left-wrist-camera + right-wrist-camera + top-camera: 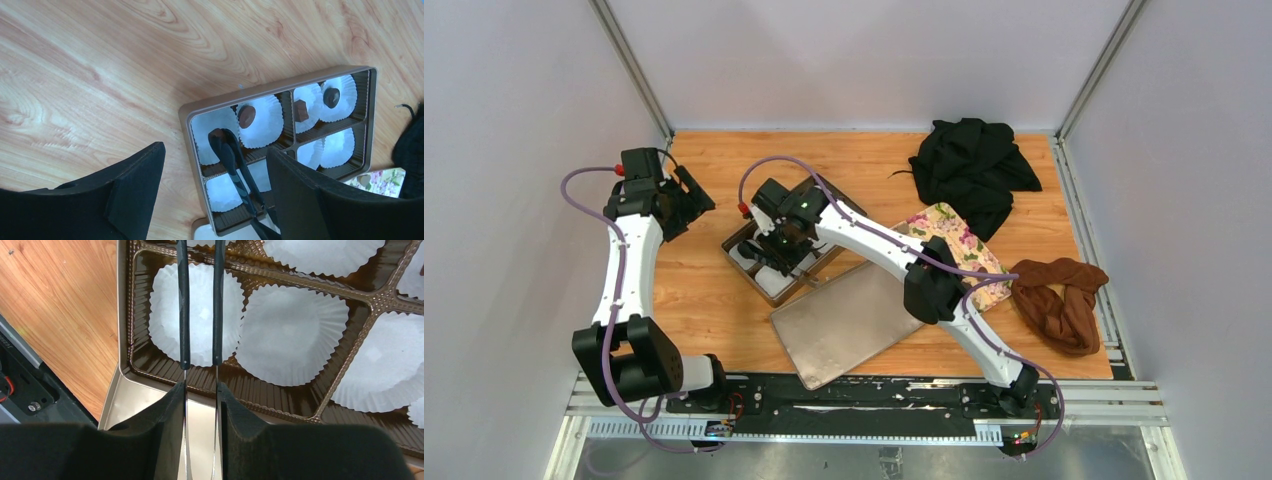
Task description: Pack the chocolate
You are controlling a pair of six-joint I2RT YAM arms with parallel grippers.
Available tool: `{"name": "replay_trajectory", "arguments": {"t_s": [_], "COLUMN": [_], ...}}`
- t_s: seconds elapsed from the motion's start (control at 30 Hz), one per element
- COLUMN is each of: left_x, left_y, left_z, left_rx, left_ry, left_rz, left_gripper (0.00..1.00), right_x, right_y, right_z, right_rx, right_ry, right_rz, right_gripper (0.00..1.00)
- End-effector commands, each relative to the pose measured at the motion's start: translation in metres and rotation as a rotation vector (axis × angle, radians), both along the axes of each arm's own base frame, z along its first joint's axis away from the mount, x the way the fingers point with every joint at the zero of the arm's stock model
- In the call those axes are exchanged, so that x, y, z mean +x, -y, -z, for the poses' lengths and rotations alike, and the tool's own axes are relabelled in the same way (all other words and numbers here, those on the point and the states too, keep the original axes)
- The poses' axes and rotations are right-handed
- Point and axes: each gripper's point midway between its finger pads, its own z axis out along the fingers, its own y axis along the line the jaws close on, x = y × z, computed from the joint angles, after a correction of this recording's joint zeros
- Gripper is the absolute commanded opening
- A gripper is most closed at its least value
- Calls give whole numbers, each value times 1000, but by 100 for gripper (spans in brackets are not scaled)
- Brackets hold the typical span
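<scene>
Just beside tongs (pixel 232 165) in right tool (pixel 200 390): chocolate (pixel 246 115), in cup (pixel 269 127).

The bench (pixel 714 310) has a pale orange-brown wood top with a plain grain. Three flat, pale grey-lilac walls close it in: a far wall (pixel 864 60), a left wall (pixel 504 150) and a right wall (pixel 1194 150). Slim aluminium posts stand in the far corners, the left post (pixel 631 65) and the right post (pixel 1099 65). A metal rail (pixel 1089 235) edges the bench's right side. Along the near edge lie a black plate (pixel 874 392) and silver rails (pixel 874 428), with a grey surface (pixel 824 462) nearer still. The light is soft and even and the shadows are faint. The wood shows a mild sheen in the left wrist view.
</scene>
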Motion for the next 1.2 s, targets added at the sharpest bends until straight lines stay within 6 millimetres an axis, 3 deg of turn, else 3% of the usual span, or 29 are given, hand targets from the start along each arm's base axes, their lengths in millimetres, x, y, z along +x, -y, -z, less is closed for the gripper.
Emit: {"name": "replay_trajectory", "arguments": {"t_s": [0.0,0.27,0.47,0.57,0.7,0.77,0.93,1.0,1.17], "left_x": [-3,-3,-1,2,6,7,12,17,29], "left_y": [5,5,5,4,3,3,10,16,29], "left_z": [-10,-13,-16,-18,-20,-17,-16,-19,-23], "left_rx": [-2,0,4,4,4,5,26,48,74], "left_ry": [31,39,43,47,49,39,32,35,40], "left_rz": [44,51,51,51,55,62,103,135,178], "left_gripper": [79,79,79,79,79,79,79,79,79], "right_x": [-5,-1,12,20,21,28,13,-3,-40], "right_y": [1,2,12,36,102,151,260,296,343], "right_z": [-7,-21,-74,-100,-111,-109,-92,-79,-54], "right_rx": [-6,12,76,88,28,-29,-108,-152,-245], "right_ry": [20,51,155,204,217,230,145,79,-20], "right_rz": [4,10,63,119,234,346,589,660,759], "right_gripper": [33,35,32,32,33,33,33,34,35]}}
